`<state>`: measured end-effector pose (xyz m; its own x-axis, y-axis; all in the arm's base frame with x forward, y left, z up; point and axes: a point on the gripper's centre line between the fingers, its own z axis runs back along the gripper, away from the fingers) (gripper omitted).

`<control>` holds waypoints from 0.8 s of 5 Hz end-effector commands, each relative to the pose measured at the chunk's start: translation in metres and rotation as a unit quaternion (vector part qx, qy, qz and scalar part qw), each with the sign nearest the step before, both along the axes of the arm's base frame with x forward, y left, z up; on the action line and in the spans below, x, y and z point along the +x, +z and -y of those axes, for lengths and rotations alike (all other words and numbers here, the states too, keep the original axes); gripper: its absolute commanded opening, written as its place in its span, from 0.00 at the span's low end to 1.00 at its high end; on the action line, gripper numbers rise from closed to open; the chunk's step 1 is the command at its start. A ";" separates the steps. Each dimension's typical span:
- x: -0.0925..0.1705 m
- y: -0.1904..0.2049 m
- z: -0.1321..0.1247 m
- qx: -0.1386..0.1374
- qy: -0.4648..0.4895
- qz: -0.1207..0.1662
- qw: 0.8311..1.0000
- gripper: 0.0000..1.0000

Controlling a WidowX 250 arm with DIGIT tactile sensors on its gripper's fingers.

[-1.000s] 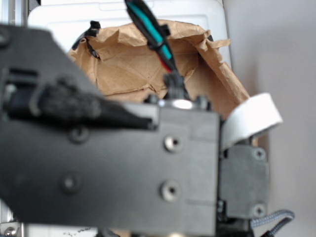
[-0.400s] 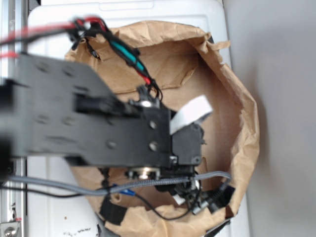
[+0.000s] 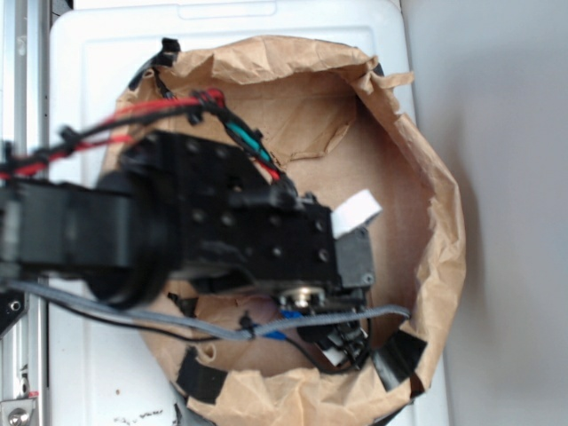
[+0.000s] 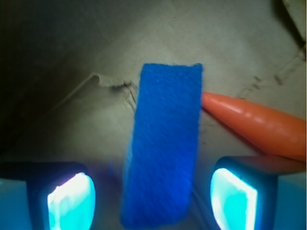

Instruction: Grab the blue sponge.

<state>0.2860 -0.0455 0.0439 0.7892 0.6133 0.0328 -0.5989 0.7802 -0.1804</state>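
The jaws of the gripper (image 4: 152, 196) stand wide apart, gripping nothing, with the blue sponge (image 4: 163, 143) lying between them on brown paper (image 4: 72, 96), its far corner touching the orange carrot (image 4: 254, 124).

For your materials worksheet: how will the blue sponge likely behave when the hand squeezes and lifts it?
The sponge looks fuzzy and soft, so it probably compresses and grips rather than slips. Flat and thin, it should be light and won't roll. The carrot touching it may get nudged.

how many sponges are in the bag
1. The flat rectangular bright blue sponge lies on the brown paper floor between the open jaws, its far corner touching the orange toy carrot. The arm blocks the exterior view, so more may be hidden.
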 end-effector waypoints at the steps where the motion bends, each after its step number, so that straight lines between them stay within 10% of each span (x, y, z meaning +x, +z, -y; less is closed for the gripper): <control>1: 0.010 0.000 0.013 -0.008 0.003 0.028 1.000 0.00; 4: 0.005 0.089 -0.009 -0.086 0.035 0.069 0.993 0.00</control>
<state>0.2856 -0.0499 0.1130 0.7519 0.6589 -0.0238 -0.6266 0.7029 -0.3365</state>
